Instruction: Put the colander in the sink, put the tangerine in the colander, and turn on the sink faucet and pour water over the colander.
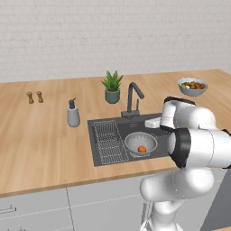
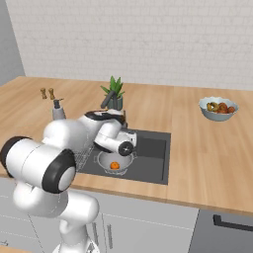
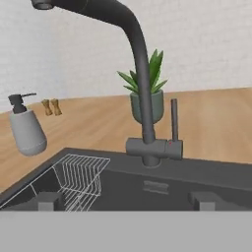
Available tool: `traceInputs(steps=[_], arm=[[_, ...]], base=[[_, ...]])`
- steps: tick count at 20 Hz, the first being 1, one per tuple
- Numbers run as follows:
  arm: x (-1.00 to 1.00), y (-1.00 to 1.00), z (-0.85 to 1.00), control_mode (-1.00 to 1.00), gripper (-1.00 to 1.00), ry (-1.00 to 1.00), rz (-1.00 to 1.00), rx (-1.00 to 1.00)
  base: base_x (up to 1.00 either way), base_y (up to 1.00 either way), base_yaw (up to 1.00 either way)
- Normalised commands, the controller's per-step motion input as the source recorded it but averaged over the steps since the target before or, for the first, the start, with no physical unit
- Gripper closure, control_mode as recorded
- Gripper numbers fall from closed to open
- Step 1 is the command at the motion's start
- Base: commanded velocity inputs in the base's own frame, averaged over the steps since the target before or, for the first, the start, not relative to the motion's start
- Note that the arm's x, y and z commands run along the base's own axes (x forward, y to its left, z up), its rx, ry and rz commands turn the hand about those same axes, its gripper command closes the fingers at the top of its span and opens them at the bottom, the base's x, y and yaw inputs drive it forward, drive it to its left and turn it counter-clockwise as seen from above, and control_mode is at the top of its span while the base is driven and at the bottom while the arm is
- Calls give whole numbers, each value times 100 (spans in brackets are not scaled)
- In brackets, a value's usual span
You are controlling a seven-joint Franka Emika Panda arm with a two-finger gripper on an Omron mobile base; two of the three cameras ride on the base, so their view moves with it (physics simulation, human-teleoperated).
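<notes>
In the dark grey rectangular sink [image 1: 101, 155] we found the round silver-grey perforated metal colander [image 1: 140, 144] seated on the basin floor beside the wire rack [image 1: 108, 140], with the small orange tangerine [image 1: 142, 149] resting inside it. We judged both placements complete: the colander sat where a swung spout could plausibly reach it, so that water could drain through the perforations to the basin.

The tall dark grey gooseneck faucet [image 3: 140, 74] stood at the rear rim of the sink, its slim side lever [image 3: 173, 120] upright. In the left base view its spout arched towards the right of the basin; whether its outlet lay over the colander we could not tell. We saw no water running, so we judged the faucet step outstanding.

The hand view looked level across the basin straight at the faucet base and lever, which we took as an approach to the lever. The fingers [image 3: 128, 201] stood spread about as wide as they go, one tip at either side of the lower frame, with nothing between them and clear of the lever. We judged that spread suited to straddling the thin lever.

On the wooden bench [image 1: 40, 140] the grey soap dispenser bottle [image 1: 73, 114], the potted green plant [image 1: 112, 87], the two small brown shakers [image 1: 34, 97] and the pale blue fruit bowl [image 1: 192, 86] stood well apart from the work.
</notes>
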Motion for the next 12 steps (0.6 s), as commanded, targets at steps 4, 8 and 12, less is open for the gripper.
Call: traceInputs(steps=[4,8,12], arm=[[1,-18,45,-100,-100,-28,7,0],[13,-22,17,-100,-100,-19,3,0],[39,-15,0,-100,-100,-7,0,0]], base=[[0,0,0],[0,0,0],[0,0,0]])
